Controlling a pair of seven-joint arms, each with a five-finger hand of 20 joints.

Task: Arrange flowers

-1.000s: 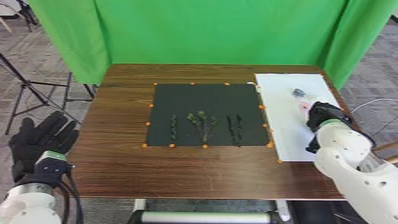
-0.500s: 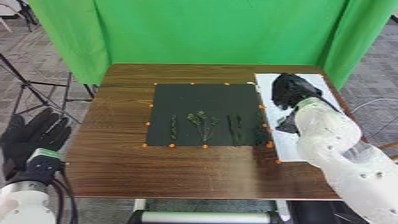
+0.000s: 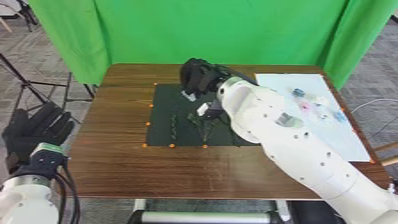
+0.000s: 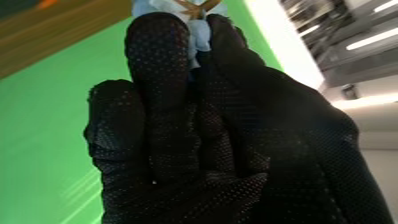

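Pale blue flower [image 4: 200, 34] pinched between the fingers and thumb of the right hand [image 3: 202, 77], over the far left part of the dark mat [image 3: 162, 117] on the desk [image 3: 111, 165]. Green stems [image 3: 173, 131] lie on the mat, partly blocked from sight by the right arm [image 3: 253, 112], which slants across mat and white board [image 3: 289, 80]. Small blossoms [image 3: 298, 92] sit on that board, and off beyond the desk's left edge the left hand [image 3: 35, 132] has its fingers nearly closed.

Head view high, wrist view close-up.
Your head cam looks forward and down over the table [image 3: 115, 170] to the green curtain [image 3: 213, 35]; your right wrist cam sits close, facing along the right hand [image 3: 201, 76] past its fingertips. Only the head cam catches all three.
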